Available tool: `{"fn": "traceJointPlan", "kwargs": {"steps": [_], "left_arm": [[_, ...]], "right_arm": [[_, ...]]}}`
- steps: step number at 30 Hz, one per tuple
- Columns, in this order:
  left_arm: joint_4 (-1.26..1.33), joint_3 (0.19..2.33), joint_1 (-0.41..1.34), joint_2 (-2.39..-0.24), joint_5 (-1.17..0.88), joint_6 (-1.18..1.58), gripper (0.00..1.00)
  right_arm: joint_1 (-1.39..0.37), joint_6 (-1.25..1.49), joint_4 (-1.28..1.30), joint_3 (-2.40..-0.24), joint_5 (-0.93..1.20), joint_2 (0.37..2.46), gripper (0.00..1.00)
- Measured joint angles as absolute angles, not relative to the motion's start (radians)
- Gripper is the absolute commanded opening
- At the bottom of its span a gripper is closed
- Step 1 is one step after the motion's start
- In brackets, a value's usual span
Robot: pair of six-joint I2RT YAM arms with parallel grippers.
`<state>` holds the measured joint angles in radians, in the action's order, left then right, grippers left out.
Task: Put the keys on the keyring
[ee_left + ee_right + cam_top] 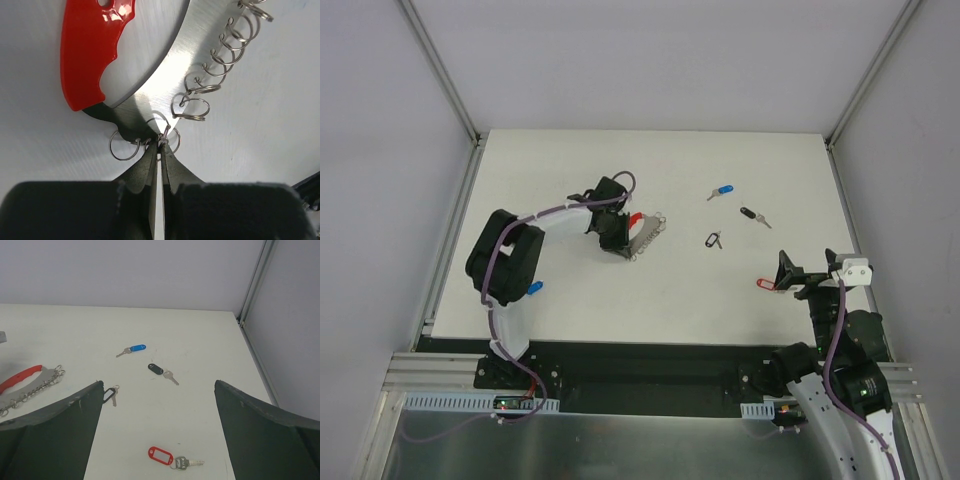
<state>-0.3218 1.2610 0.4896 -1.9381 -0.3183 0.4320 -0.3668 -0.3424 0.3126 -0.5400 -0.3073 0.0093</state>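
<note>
A: Item 1, desc. and location?
B: Keyring (647, 230): curved silver metal plate edged w/ small wire rings, w/ curved red plastic segment (90, 55). Flat on white tabletop (580, 170), left of ctr, right at L arm's (505, 255) wrist. Per L wrist view: red segment upper left, shiny curved metal plate (155, 65) beside it, string of thin wire rings (220, 70) running up to the right.

A: L jaws?
B: Closed. Black fingertips (150, 157) pressed together, pinching one small wire ring (162, 136) at plate's lower edge. Two more rings flat on tabletop, one either side of tips.

A: R jaws?
B: Spread wide, gripping nothing. Above tabletop's near right area, well apart from keyring.

A: Keys, count and location?
B: Four small silver keys, all loose on tabletop, right half, apart from keyring.
- Blue oblong-tag key (721, 192): farthest back.
- Black solid-tag key (752, 215): just right of blue one, a bit nearer.
- Black open-frame-tag key (714, 240): nearer ctr, closest of the four to keyring.
- Red open-frame-tag key (765, 284): nearest front edge, just left of R jaws in top view; low btwn the fingers in R wrist view.

A: Misc.?
B: Small blue piece (534, 288) beside L arm's elbow. Too small to ID.
</note>
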Motion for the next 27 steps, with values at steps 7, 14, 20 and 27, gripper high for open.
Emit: {"fn": "traceJointPlan", "kwargs": {"steps": [7,14,20,27], "left_arm": [[-0.335,1.052,0.681,-1.750,-0.181,0.485,0.00],[-0.358,0.933,0.821,-1.631,-0.065,0.561,0.18],[-0.381,0.921,0.882,-1.614,0.026,0.599,0.27],[-0.408,0.889,0.896,-1.429,0.126,0.626,0.65]], "right_arm": [[-0.367,-0.317,0.385,-0.619,-0.246,0.025,0.96],[-0.367,-0.247,0.484,-0.809,-0.164,0.233,0.96],[-0.368,-0.193,0.538,-0.788,-0.064,0.299,0.96],[-0.368,-0.148,0.505,-0.717,0.043,0.313,0.96]]}}
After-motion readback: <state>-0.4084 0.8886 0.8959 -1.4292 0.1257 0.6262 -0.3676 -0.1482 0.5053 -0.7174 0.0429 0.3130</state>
